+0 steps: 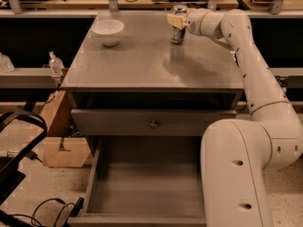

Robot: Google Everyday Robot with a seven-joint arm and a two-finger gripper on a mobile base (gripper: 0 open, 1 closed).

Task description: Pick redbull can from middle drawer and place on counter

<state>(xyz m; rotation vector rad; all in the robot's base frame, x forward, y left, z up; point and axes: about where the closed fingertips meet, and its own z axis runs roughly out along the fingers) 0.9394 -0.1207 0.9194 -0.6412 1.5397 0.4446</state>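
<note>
The redbull can [178,33] stands upright on the counter [142,63], slightly right of its centre near the back edge. My gripper [176,20] reaches in from the right and is opening at the can's upper part; a beige finger [173,20] lies across it. The can's silver top shows just above the gripper. The middle drawer [142,193] is pulled open below the cabinet front. Its flat floor is bare, and my arm hides its right side.
A white bowl [108,31] sits on the counter's far left. A closed drawer front with a brass knob [154,124] sits above the open drawer. My arm's large white body [236,174] fills the lower right. Cables and a cardboard box [59,150] lie on the floor at left.
</note>
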